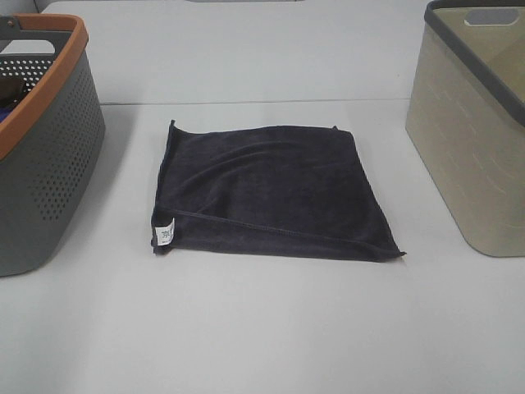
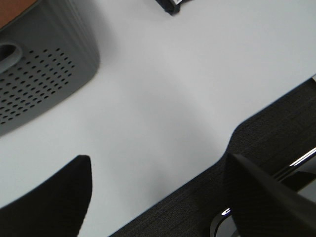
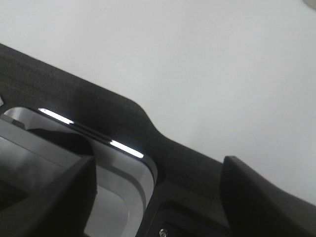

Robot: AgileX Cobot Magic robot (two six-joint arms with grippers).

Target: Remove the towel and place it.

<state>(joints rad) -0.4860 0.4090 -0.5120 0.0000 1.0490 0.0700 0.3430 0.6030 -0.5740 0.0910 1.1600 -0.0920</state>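
Observation:
The dark navy towel point(image 1: 267, 187) lies folded flat in the middle of the white table point(image 1: 262, 328), with its small white tag point(image 1: 166, 234) at the near left corner. A corner of it also shows in the left wrist view point(image 2: 171, 5). Neither gripper shows in the exterior high view. My left gripper point(image 2: 158, 197) is open and empty above the table's front edge, far from the towel. My right gripper point(image 3: 158, 197) is open and empty over the table's front edge and the robot's dark base.
A grey perforated basket with an orange rim point(image 1: 41, 139) stands at the left, also in the left wrist view point(image 2: 39, 79). A beige basket with a dark rim point(image 1: 472, 123) stands at the right. A dark carpet strip point(image 2: 276, 133) borders the table's front edge.

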